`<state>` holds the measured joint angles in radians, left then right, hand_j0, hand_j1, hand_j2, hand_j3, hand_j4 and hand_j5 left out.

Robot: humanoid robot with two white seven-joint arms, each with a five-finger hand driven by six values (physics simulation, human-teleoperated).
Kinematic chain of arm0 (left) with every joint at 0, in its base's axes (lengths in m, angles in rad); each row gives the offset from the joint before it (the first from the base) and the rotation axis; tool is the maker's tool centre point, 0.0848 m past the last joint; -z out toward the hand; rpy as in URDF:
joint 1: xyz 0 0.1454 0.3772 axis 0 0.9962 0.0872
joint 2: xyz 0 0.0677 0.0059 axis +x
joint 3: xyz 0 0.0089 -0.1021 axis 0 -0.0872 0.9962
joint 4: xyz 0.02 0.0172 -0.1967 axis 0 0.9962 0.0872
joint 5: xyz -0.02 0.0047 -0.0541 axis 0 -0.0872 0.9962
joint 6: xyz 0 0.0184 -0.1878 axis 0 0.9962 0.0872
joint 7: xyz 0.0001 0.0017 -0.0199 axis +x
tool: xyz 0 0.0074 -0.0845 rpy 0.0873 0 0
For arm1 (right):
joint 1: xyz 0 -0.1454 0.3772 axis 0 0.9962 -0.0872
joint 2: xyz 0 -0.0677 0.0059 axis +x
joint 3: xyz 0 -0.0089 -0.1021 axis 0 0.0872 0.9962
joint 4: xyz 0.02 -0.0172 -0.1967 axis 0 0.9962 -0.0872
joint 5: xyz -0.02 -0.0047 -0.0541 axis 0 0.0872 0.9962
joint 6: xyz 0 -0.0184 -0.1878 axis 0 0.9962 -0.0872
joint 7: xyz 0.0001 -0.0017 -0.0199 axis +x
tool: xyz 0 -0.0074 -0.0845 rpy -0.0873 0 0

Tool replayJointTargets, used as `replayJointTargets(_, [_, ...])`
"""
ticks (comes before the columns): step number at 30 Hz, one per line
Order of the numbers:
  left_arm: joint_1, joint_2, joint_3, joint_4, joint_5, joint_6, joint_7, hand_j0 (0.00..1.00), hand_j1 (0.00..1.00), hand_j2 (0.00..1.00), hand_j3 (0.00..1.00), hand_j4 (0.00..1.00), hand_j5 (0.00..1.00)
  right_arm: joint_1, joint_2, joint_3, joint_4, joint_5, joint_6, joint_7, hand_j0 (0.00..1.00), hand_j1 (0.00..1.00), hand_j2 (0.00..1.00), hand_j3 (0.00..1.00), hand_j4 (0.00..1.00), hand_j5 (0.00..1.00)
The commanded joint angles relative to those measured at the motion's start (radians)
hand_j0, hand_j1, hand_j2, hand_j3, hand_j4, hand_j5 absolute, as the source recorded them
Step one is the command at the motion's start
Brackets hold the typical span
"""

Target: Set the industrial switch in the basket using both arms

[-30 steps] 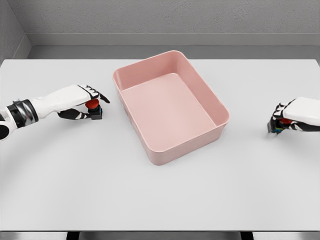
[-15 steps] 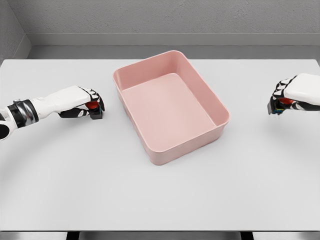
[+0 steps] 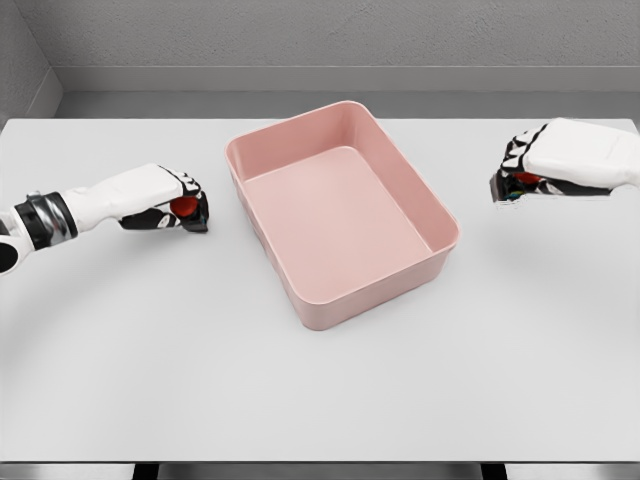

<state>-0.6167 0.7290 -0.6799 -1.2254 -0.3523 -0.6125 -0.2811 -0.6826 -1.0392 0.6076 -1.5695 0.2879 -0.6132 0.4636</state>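
Two industrial switches show, each a small dark block with a red round button; no writing can be read on either. At middle left the left hand [image 3: 175,200] has its fingers curled around one switch [image 3: 186,210], low on the smooth white table [image 3: 320,380]. At upper right the right hand [image 3: 535,165] is clamped on the other switch [image 3: 518,183]. Between them sits the pink basket [image 3: 300,290], a glossy rounded-corner rectangular tub, holding nothing.

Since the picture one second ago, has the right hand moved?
Yes. The right hand, shut on a switch, has risen and come leftward, nearer the pink basket.
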Motion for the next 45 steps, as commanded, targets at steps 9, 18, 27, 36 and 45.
replayJointTargets(9, [-0.017, 0.041, 0.005, -0.052, 0.047, 0.002, 0.0, 0.45, 0.45, 0.45, 0.45, 0.45, 0.45, -0.06, 0.139, 0.0, -0.001, 0.045, 0.002, 0.043, 0.43, 0.43, 0.43, 0.43, 0.43, 0.43])
replayJointTargets(18, [-0.044, 0.059, 0.005, -0.057, 0.065, 0.002, 0.0, 0.45, 0.45, 0.45, 0.45, 0.45, 0.45, -0.124, 0.337, 0.018, 0.008, 0.148, 0.002, 0.093, 0.43, 0.43, 0.43, 0.43, 0.43, 0.43])
replayJointTargets(27, [-0.077, 0.067, 0.007, -0.071, 0.075, 0.002, 0.0, 0.45, 0.45, 0.45, 0.45, 0.45, 0.45, -0.16, 0.455, 0.073, 0.054, 0.186, 0.002, 0.122, 1.0, 1.0, 1.0, 1.0, 1.0, 1.0])
replayJointTargets(36, [-0.106, 0.067, 0.007, -0.08, 0.082, 0.002, 0.0, 0.45, 0.45, 0.45, 0.45, 0.45, 0.45, -0.183, 0.47, 0.066, 0.049, 0.188, 0.002, 0.124, 1.0, 1.0, 1.0, 1.0, 1.0, 1.0])
replayJointTargets(45, [-0.143, 0.026, -0.001, -0.115, 0.087, 0.002, 0.0, 0.45, 0.45, 0.45, 0.45, 0.45, 0.45, -0.029, 0.242, -0.227, 0.134, 0.168, 0.002, 0.113, 1.0, 1.0, 1.0, 1.0, 1.0, 1.0])
